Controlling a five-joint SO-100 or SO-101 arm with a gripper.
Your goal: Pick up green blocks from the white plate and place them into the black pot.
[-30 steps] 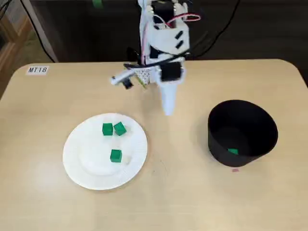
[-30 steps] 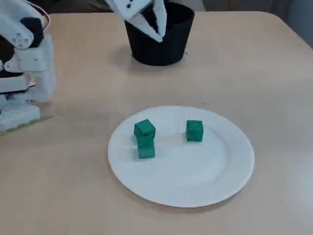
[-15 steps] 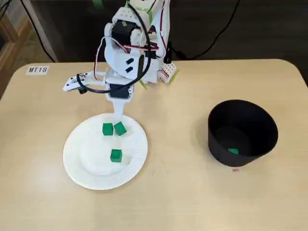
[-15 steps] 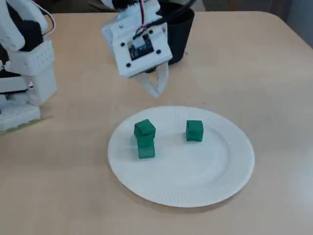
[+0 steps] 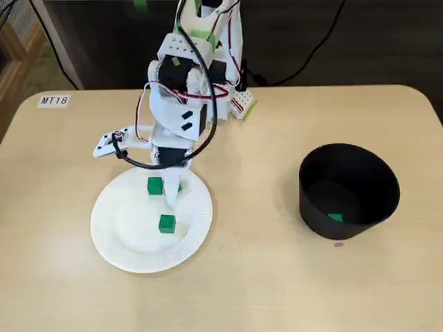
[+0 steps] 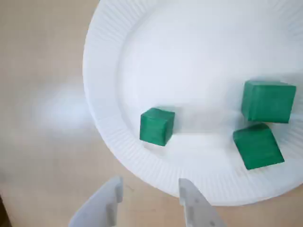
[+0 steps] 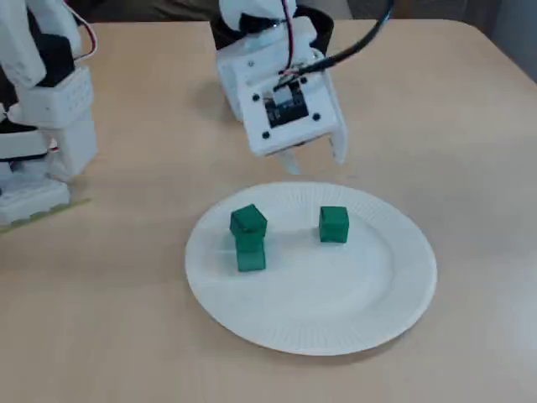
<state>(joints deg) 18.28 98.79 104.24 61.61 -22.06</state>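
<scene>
Green blocks, three in all, lying on the white plate (image 5: 131, 242) at the left of the tan table (image 5: 263, 290) in a fixed view. Gripper (image 6: 150, 185) poised above the plate's rim, white fingers (image 6: 108, 203) spread well apart, nothing between them and no block touched. Lone block (image 6: 157, 126) just beyond the fingertips in the wrist view, inside the ribbed edge of the plate. Pair of blocks (image 6: 268, 100) close together at the right of that view, seemingly touching at a corner, clear of the lone one. Fourth block (image 5: 335, 217) down on the floor of the black pot (image 5: 379, 200), well apart from the plate, over at the table's right side. From the low fixed view, wrist housing (image 7: 285, 105) hanging over the far edge of the plate, pot mostly hidden behind it, white arm base (image 7: 46, 126) standing at the left. Small label (image 5: 54, 100) marked MT18 stuck near the table's far left corner.
</scene>
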